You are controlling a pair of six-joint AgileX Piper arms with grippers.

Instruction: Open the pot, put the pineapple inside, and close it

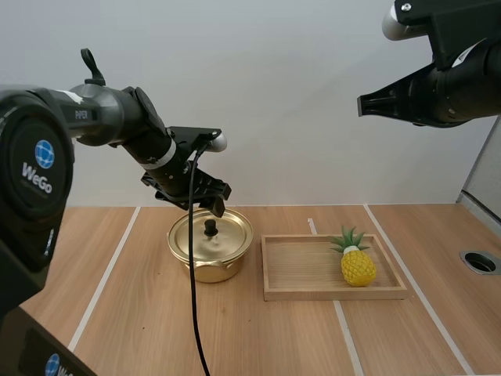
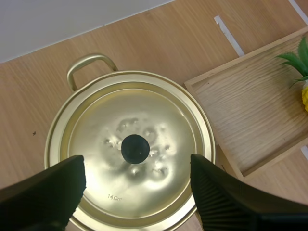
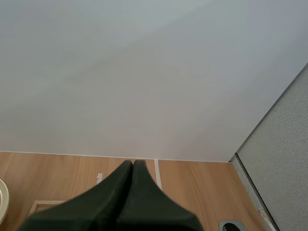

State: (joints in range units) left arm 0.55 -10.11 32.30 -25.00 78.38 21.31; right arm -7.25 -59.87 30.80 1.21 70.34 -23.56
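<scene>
A gold pot (image 1: 210,249) stands on the table with its lid (image 2: 130,149) on, the black knob (image 2: 135,148) in the lid's middle. My left gripper (image 1: 205,205) hovers just above that knob, open, its fingers (image 2: 219,192) standing wide apart on either side of the knob without touching it. A yellow pineapple (image 1: 357,262) with green leaves lies in the right end of a wooden tray (image 1: 297,270). My right gripper (image 1: 362,105) hangs high at the upper right, far above the tray, its fingers (image 3: 130,192) shut together as one wedge on nothing.
The tray (image 2: 250,106) lies right beside the pot, almost touching it. A round metal grommet (image 1: 479,262) sits in the table at the far right. White tape lines run across the wood. A grey panel edge stands at the right.
</scene>
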